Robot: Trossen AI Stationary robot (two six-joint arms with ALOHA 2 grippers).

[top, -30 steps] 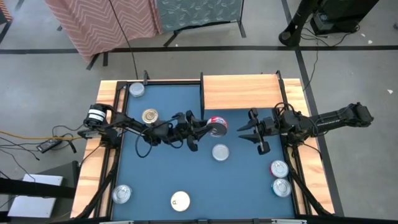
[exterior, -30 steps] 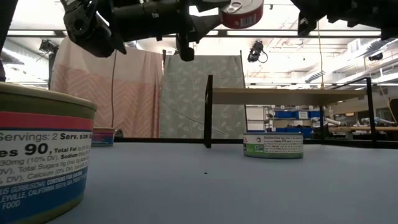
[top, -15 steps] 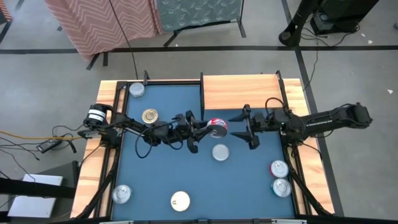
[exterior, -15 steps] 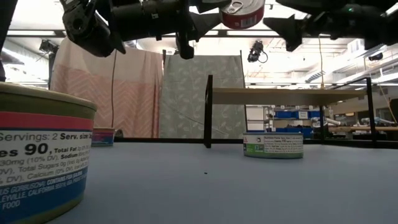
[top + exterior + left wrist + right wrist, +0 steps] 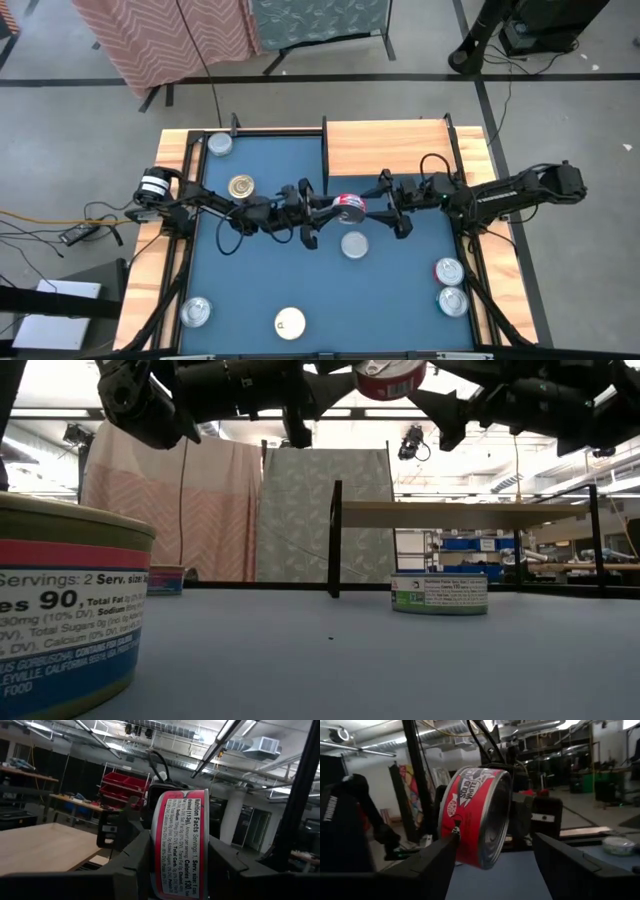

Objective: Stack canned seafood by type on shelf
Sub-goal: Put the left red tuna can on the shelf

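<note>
My left gripper holds a red-labelled tin of canned seafood in the air over the middle of the blue table. My right gripper is open and reaches in from the table's right, its fingers standing on either side of that tin. The light-wood shelf stands at the far edge with nothing on top of it. A silver-lidded tin sits on the table just nearer than the held tin. My left gripper pinches the red-labelled tin between its two fingers, one finger on each flat end. The fingers come about level from the table's left. The tin is lifted clear of the table and turned partly on edge, its label facing back along the fingers. My right gripper has one fingertip drawn close to the tin's label; I cannot tell whether it touches.
Other tins stand about the table: a gold-lidded one, a silver one at the far left corner, one near left, a white-lidded one and two at the near right. A teal-labelled tin shows below the shelf.
My right gripper has travelled toward the table's left, up to the tin held by my left gripper, rolling as it went, and its fingers now stand wider apart, one on each side of the tin. The tin has stayed where it was, in the air.
</note>
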